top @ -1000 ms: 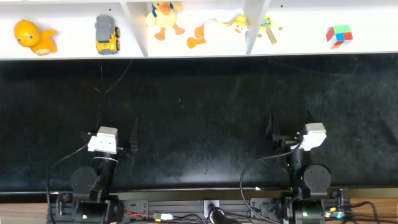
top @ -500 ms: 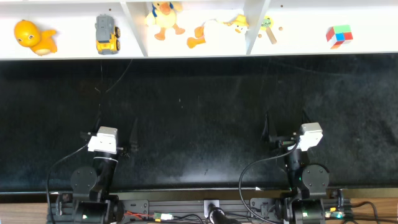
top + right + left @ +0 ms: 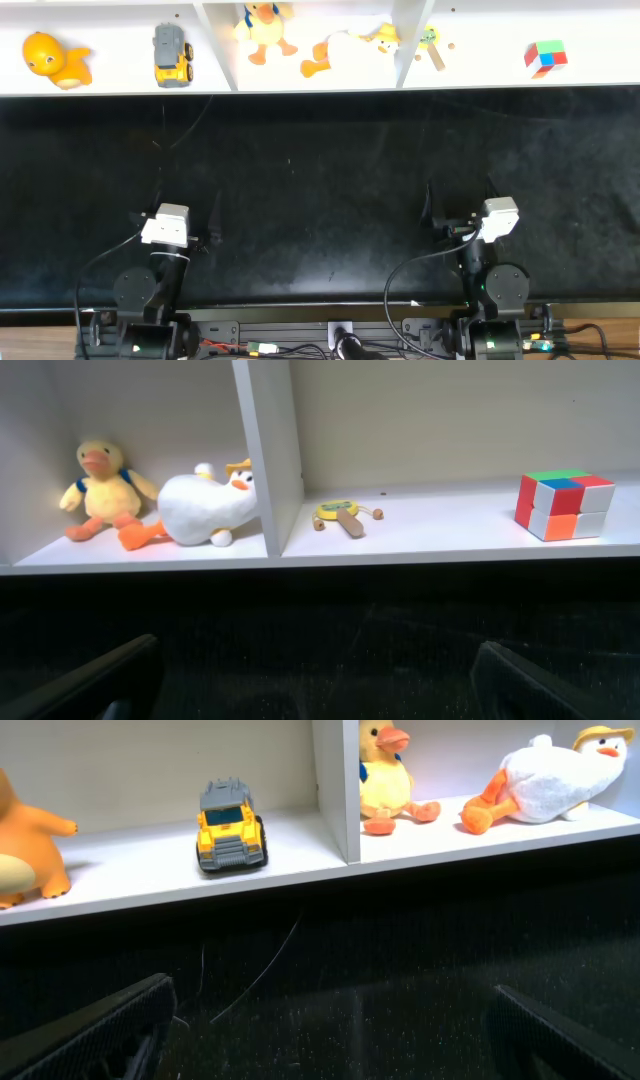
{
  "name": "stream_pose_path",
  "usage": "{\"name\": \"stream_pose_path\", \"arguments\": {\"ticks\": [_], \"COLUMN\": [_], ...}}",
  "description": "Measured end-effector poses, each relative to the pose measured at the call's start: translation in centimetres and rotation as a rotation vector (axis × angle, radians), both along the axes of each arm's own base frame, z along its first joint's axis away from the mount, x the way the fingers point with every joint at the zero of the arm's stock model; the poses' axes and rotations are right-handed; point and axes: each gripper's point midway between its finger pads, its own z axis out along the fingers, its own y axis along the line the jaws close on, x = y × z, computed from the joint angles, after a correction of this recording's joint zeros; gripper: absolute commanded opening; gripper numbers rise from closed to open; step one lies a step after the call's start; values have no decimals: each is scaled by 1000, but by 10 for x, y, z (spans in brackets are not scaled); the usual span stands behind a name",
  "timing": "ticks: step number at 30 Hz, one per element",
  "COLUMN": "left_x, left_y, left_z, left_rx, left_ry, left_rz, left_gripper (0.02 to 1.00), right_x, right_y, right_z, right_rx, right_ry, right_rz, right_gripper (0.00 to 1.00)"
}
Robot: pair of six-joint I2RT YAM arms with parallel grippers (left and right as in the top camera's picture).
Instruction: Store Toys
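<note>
Toys sit on a white shelf [image 3: 300, 84] that runs along the upper edge of the frame in the top view, and we count six of them across three compartments. In the upper left compartment we see an orange duck figure [image 3: 55, 58] at the far left and a yellow and grey toy truck [image 3: 171, 55] to its right, the two well apart. In the middle compartment a yellow plush duck [image 3: 265, 30] sits upright, and just beside it on the right a white plush goose [image 3: 345, 50] lies on its side with its orange feet toward the duck. In the upper right compartment a small wooden toy [image 3: 432, 45] lies near the divider, and a multicoloured cube [image 3: 545, 57] stands well apart from it toward the right.

Below the shelf the black table [image 3: 320, 170] fills the centre of the frame. Our left arm [image 3: 150, 290] stands at the lower left, and its left pincer [image 3: 188, 215] is spread wide with nothing between its fingers, well above the table and far from the shelf. Our right arm [image 3: 490, 285] stands at the lower right, and its right pincer [image 3: 460, 205] is likewise spread wide and holds nothing. Both pincers point up the frame toward the shelf.
</note>
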Motion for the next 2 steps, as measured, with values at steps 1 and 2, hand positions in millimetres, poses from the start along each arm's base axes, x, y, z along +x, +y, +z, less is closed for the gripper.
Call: {"name": "stream_pose_path", "arguments": {"ticks": [1,2], "left_x": [0,0], "left_y": [0,0], "left_z": [0,0], "left_rx": [0,0], "left_ry": [0,0], "left_rz": [0,0], "left_gripper": [998,998], "right_x": [0,0], "right_y": [0,0], "right_z": [0,0], "right_rx": [0,0], "right_ry": [1,0], "right_rz": [0,0], "right_gripper": [996,996]}}
